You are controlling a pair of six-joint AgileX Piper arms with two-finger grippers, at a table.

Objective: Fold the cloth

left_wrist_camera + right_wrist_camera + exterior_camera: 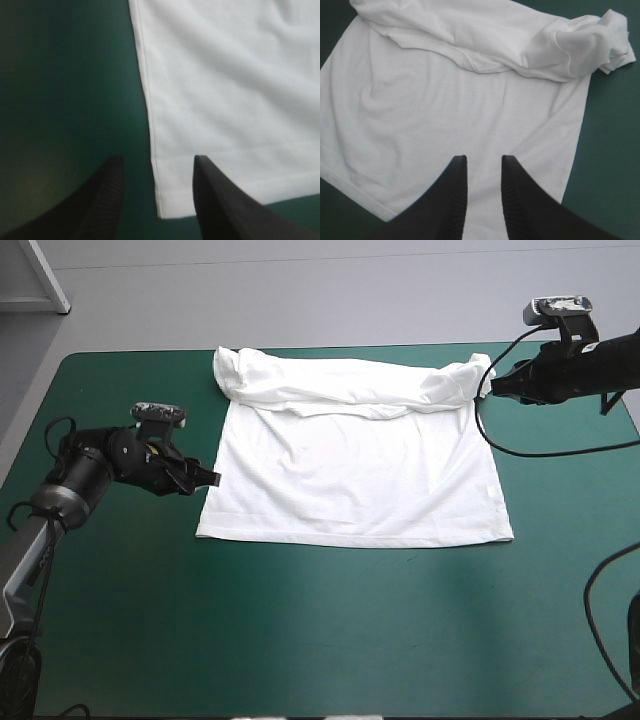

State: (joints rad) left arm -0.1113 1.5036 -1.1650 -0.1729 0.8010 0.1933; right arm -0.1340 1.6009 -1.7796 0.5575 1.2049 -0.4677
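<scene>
The white T-shirt [355, 475] lies spread flat in the middle of the teal-green table, hem toward the near edge. Its upper part is folded over into a rumpled band [350, 390] along the far side, bunched at both ends. My left gripper [208, 477] is low at the shirt's left edge, close to the near-left hem corner. In the left wrist view that gripper [157, 165] is open, with the shirt's side edge and hem corner [170, 200] between its fingers. My right gripper [490, 387] is by the bunched far-right corner. It [482, 160] is open by a narrow gap above the shirt [445, 115], holding nothing.
Bare teal-green cover [330, 630] stretches between the shirt's hem and the table's near edge, with narrower strips to the left and right. The far edge of the table [140, 353] runs just behind the folded band.
</scene>
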